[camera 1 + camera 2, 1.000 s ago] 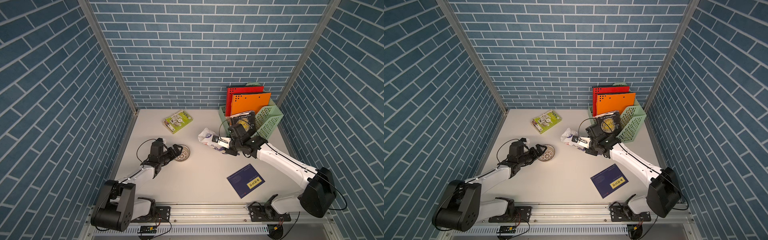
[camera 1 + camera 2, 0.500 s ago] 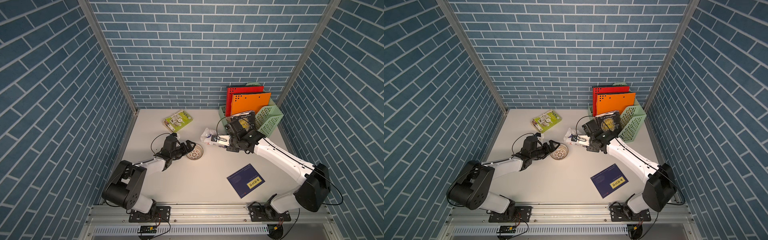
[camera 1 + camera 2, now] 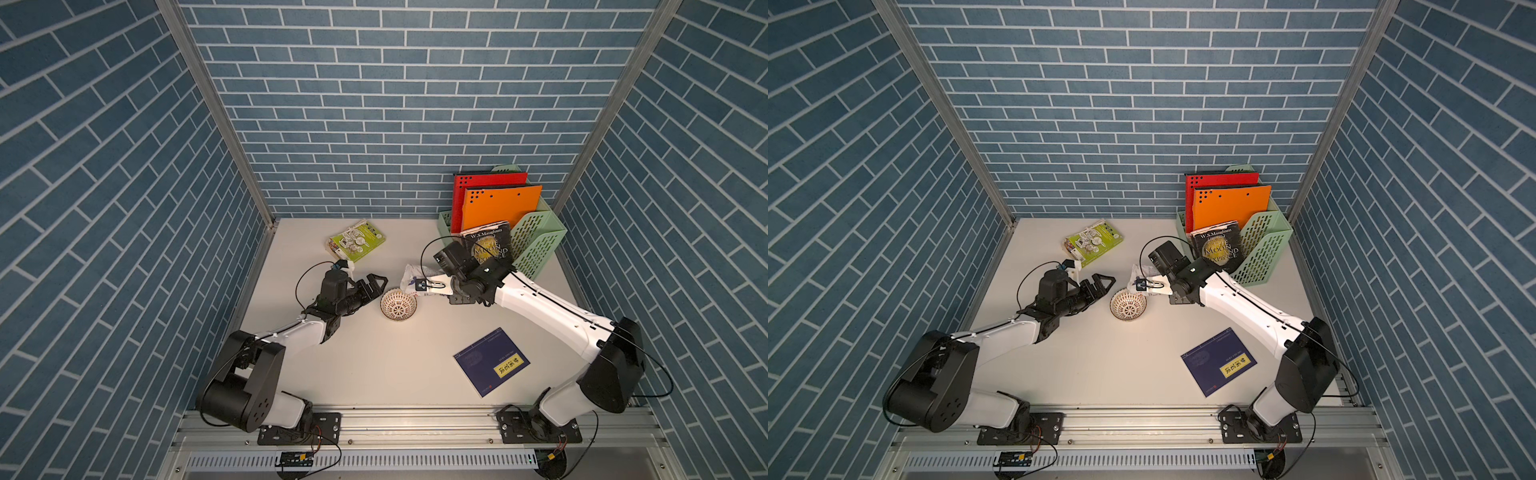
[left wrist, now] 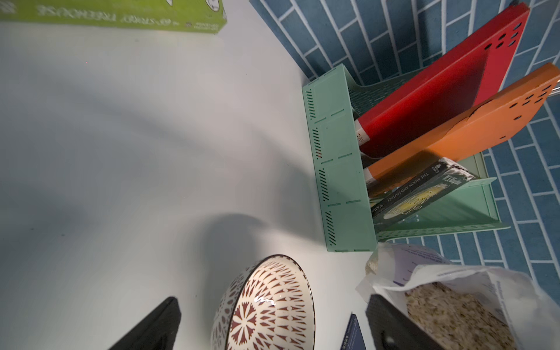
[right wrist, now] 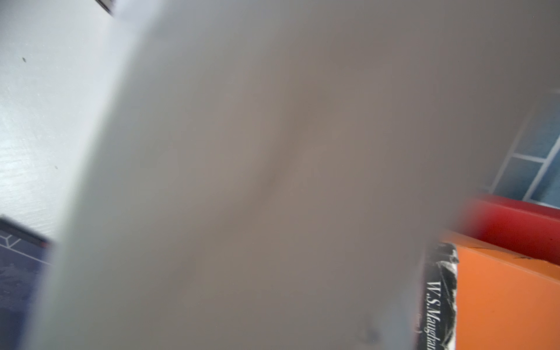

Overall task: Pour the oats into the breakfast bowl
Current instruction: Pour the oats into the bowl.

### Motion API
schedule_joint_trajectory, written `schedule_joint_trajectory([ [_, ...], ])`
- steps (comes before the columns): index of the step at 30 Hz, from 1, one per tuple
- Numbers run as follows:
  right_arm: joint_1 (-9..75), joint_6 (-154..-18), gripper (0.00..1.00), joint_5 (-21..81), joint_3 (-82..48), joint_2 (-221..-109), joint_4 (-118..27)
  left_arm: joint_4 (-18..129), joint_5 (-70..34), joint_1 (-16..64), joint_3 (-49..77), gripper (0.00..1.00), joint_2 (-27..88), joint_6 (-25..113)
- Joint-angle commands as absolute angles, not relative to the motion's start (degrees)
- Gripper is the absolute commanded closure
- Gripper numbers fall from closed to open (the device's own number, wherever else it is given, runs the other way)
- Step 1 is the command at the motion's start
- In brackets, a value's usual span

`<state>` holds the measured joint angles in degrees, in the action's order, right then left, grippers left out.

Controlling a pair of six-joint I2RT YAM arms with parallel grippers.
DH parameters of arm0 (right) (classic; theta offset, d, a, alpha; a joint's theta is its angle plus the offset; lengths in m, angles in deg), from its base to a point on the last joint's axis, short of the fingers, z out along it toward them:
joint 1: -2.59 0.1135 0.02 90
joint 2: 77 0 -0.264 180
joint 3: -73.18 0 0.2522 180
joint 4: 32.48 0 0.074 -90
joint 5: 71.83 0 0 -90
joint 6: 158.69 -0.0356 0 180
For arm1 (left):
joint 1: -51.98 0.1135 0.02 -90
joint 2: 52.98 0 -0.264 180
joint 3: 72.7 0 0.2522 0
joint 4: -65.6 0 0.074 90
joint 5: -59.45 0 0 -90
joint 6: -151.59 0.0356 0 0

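Observation:
The breakfast bowl [image 3: 398, 304] [image 3: 1128, 305], white with a reddish-brown pattern and a dark rim, stands near the table's middle. My left gripper [image 3: 380, 287] [image 3: 1105, 287] is open just left of it. In the left wrist view the bowl [image 4: 266, 306] sits between the two black fingers [image 4: 151, 327], and I cannot tell if they touch it. My right gripper [image 3: 432, 286] [image 3: 1156, 286] is shut on the oats pouch [image 3: 413, 275] [image 3: 1138, 273], held above the bowl's far right rim. Beige flakes show through the pouch [image 4: 454, 306]. The blurred pouch [image 5: 272, 181] fills the right wrist view.
A green-covered book [image 3: 357, 242] lies at the back left. A mint file rack [image 3: 538, 245] with red and orange folders and a black paperback [image 3: 488, 246] stands at the back right, close behind my right wrist. A dark blue booklet [image 3: 492, 362] lies front right.
The bowl has slid right toward the table's middle with my open left gripper around it. My right gripper with the pouch has shifted slightly toward the bowl.

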<state>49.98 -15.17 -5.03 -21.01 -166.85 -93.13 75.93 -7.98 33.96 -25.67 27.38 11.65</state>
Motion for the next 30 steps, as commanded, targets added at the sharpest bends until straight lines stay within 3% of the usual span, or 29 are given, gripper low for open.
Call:
schedule_joint_trajectory([
  [1, 51.9, -9.4, 1.00, -13.8, -25.2, -167.0, -92.7, 70.0, -8.5, 37.2, -26.4, 0.01, 23.5, 16.1],
  [18, 56.8, 2.2, 1.00, -28.0, -26.5, -171.2, -93.8, 60.7, -11.6, 46.9, -26.9, 0.01, 11.3, 22.7],
  [30, 59.9, 5.4, 1.00, -32.8, -27.6, -173.8, -91.8, 60.7, -11.3, 49.1, -26.5, 0.01, 10.3, 22.7],
])
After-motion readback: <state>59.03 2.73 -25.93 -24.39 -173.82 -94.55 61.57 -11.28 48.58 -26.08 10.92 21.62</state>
